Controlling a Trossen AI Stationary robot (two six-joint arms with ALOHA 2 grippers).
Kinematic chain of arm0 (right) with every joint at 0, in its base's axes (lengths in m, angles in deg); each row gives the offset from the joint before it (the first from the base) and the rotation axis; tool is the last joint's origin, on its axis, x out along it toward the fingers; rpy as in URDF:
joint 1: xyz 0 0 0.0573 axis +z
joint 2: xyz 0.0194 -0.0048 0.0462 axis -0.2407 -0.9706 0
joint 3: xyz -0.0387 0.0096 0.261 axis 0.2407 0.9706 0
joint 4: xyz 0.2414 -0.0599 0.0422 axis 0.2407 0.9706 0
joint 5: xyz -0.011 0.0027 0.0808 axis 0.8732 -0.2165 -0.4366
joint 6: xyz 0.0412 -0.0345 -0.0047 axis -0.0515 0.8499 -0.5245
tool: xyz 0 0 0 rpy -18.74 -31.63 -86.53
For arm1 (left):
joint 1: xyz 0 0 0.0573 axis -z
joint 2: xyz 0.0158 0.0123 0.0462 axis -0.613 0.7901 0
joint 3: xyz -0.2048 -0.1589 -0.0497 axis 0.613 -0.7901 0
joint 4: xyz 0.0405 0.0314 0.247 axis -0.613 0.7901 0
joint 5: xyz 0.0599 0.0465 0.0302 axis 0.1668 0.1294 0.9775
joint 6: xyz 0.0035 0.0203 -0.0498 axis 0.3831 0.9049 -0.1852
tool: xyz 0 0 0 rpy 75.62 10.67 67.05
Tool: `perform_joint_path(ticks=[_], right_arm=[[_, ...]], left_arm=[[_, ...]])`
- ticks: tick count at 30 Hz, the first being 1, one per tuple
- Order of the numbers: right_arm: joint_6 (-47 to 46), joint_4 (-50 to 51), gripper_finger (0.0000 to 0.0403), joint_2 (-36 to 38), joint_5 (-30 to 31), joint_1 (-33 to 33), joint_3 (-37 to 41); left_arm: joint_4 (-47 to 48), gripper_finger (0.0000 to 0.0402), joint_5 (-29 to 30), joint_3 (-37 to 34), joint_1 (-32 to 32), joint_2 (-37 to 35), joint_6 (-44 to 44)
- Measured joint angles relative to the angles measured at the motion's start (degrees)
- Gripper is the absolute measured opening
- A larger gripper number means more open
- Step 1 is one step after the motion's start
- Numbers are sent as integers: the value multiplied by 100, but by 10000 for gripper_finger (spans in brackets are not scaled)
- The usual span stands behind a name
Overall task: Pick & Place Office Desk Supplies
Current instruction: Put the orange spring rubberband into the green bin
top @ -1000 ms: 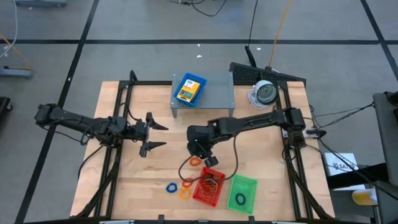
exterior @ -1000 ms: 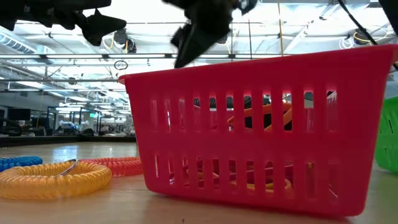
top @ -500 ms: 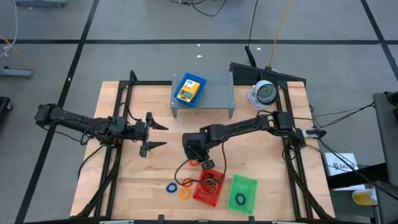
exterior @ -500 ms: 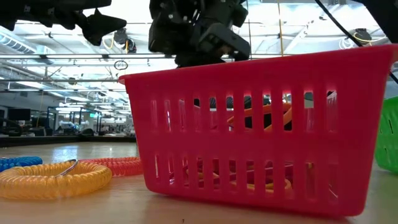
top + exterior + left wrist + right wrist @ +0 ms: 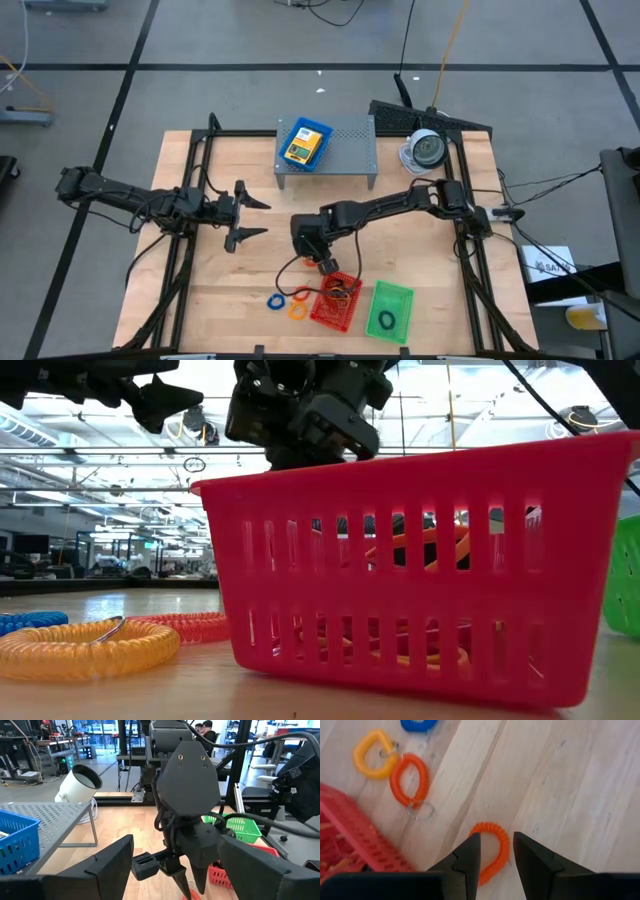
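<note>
Coil rings lay on the table near the front edge. In the right wrist view we saw an orange ring (image 5: 492,851) on the bare wood, right under the tips of the right gripper (image 5: 496,851). Its two fingers (image 5: 465,857) stood a little apart, one on each side of the ring's end. We could not tell if they touched it. Nothing was held in them.

Near it lay another orange ring (image 5: 410,781), a yellow ring (image 5: 372,754) and a blue ring (image 5: 419,725), all flat on the wood and close together. The red tray (image 5: 355,837) sat just beside the rings, with orange things inside it. In the high view the green tray (image 5: 389,310) sat next to the red one, near the front edge, with a dark ring in it.

The left gripper (image 5: 250,218) hung over the left half of the table, well apart from the rings. Its fingers were spread wide and held nothing.

At the back of the table we saw a blue tray (image 5: 304,143) with a yellow box in it, up on the grey shelf (image 5: 350,150). A round white thing (image 5: 427,150) sat beside the shelf. The wood between the shelf and the rings was open, and so was the wood to the left of the rings.
</note>
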Motion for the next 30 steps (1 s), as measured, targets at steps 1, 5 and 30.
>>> perform_joint_path(ticks=[1, 5, 30], right_arm=[[-27, -129, 105, 4, -1, 0, 55], [-179, -530, 105, 0, -1, 0, 352], [-11, -1018, 77, 0, 305, -2, 1119]], left_arm=[[6, 294, 0, 0, 0, 0, -2], [7, 294, 0, 0, 0, 0, -4], [10, 294, -4, 2, 2, 0, -7]])
